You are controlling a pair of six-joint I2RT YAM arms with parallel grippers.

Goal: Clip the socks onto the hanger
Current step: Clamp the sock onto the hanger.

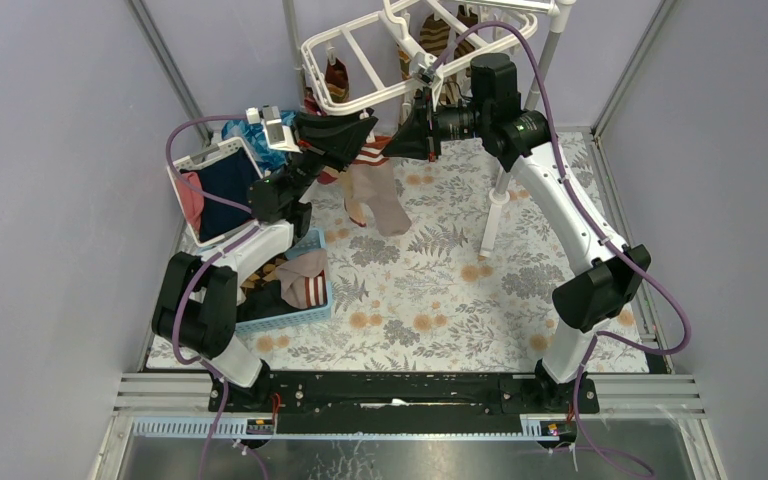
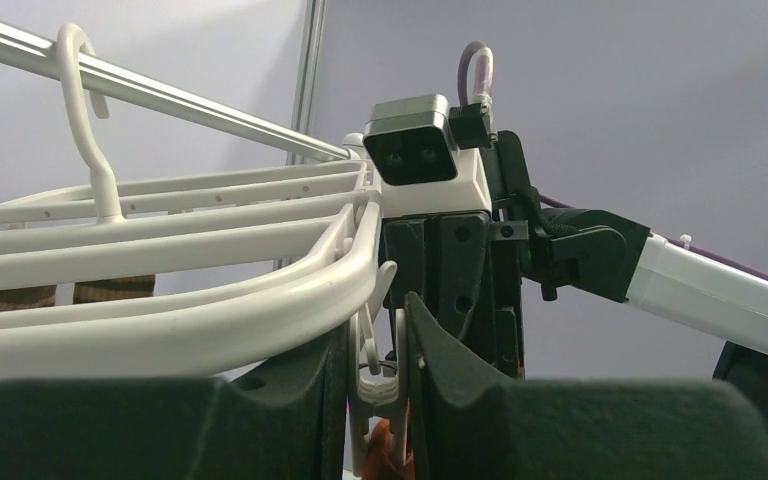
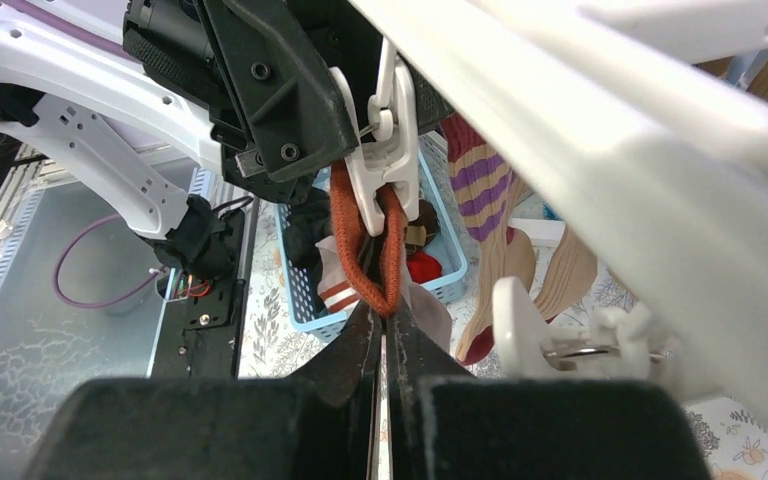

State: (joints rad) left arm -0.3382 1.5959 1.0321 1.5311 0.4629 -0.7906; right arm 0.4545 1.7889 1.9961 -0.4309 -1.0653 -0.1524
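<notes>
Left gripper (image 2: 380,345) pinching clip (image 3: 385,165) under hanger (image 2: 210,300) rim | right gripper (image 3: 384,335) pressed shut on sock (image 3: 352,235) cuff, looped just beyond its tips into clip | step: seating cuff | next: left eases off so clip bites, then right frees.

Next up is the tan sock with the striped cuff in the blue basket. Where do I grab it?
Pinch the tan sock at its striped cuff, coming straight down: it lies exposed on top of the pile at the blue basket's right end in the top view. The left claw is nearer, but it's shut on the clip; the right claw holds the red cuff.
</notes>
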